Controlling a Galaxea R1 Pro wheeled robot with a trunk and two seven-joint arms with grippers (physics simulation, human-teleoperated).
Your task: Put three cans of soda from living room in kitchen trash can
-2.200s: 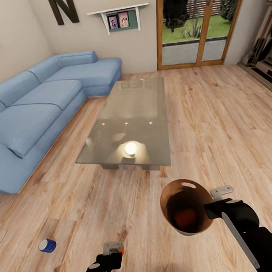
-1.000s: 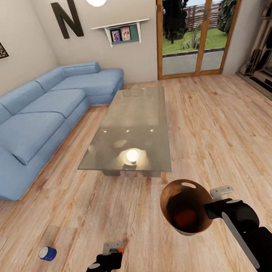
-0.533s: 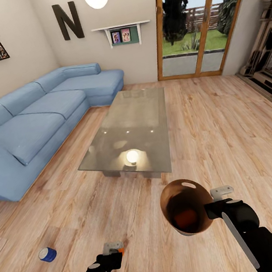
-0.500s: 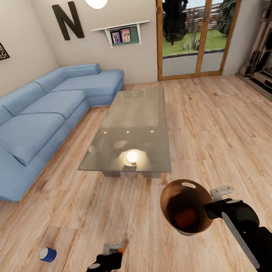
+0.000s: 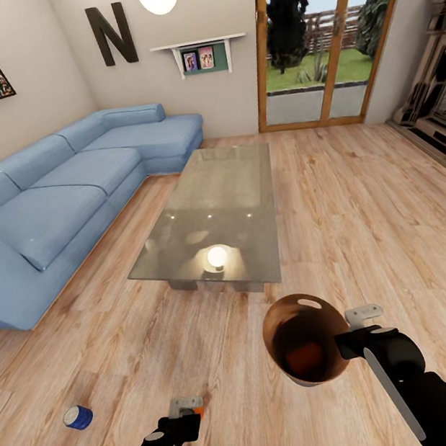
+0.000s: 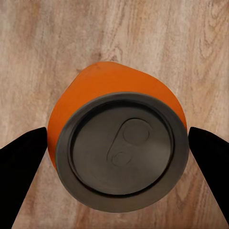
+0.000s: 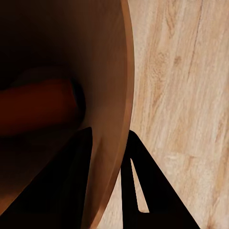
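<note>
My left gripper is shut on a bright orange can of soda, low over the plank floor. In the left wrist view that can shows its grey end between the two dark fingers. My right gripper is shut on the rim of the trash can, held tilted with its copper inside facing me. A second orange can lies inside it; the right wrist view shows this can behind the pinched wall. The dark blue can lies on the floor at the left.
A low glass table stands ahead in the middle of the living room. The long blue corner sofa runs along the left wall. Wood-framed glass doors are at the back right, a fireplace at the far right. Open floor lies around both arms.
Early on the head camera rose and the whole view shifted down slightly. Over the last half second nothing has moved; both grippers keep their holds.
</note>
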